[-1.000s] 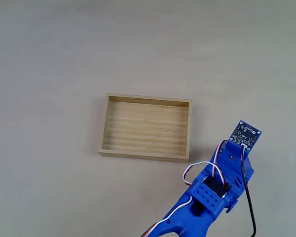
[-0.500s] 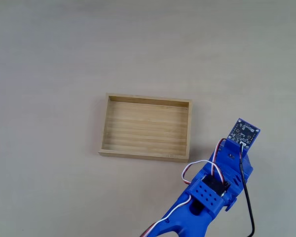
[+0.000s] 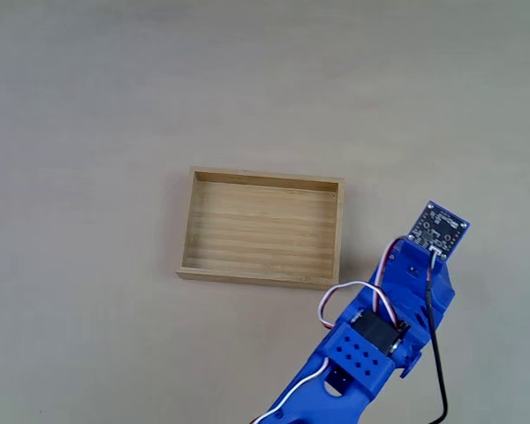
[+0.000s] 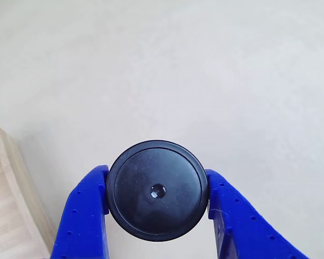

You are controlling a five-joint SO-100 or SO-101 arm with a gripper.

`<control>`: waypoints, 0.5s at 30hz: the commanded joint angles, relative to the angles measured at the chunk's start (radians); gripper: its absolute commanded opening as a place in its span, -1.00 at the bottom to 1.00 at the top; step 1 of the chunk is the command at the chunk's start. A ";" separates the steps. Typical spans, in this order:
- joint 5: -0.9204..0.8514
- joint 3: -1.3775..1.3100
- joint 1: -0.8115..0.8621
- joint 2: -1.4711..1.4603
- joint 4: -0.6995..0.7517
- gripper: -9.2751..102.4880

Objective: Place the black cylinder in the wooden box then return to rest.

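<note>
Other view | black cylinder (image 4: 157, 197) clamped between jaws | round top faces camera

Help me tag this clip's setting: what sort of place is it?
Probably a hobbyist tabletop test bench: a plain beige table, a wooden box, and a 3D-printed-looking blue arm whose fingers hold a black cylinder.

The shallow rectangular tray of light wood (image 3: 263, 228) is pale honey, its floor striped with lighter and darker grain bands. The flat matte tabletop (image 3: 115, 106) is plain pale beige with no pattern. The plastic robot arm (image 3: 371, 349) is bright blue, carrying white and red wires, a black cable and a dark blue circuit board (image 3: 438, 228). The small round cylinder (image 4: 157, 190) is matte black with a faint glossy dot at its centre, between bright blue plastic fingers (image 4: 81, 216) dotted with small holes.
</note>
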 commanded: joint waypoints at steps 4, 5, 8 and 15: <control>-0.067 -0.098 -0.114 -0.218 0.021 -0.48; -0.067 -0.094 -0.130 -0.230 0.021 -0.48; -0.075 -0.075 -0.190 -0.268 0.021 -0.48; 0.069 -0.032 -0.333 -0.311 0.020 -0.47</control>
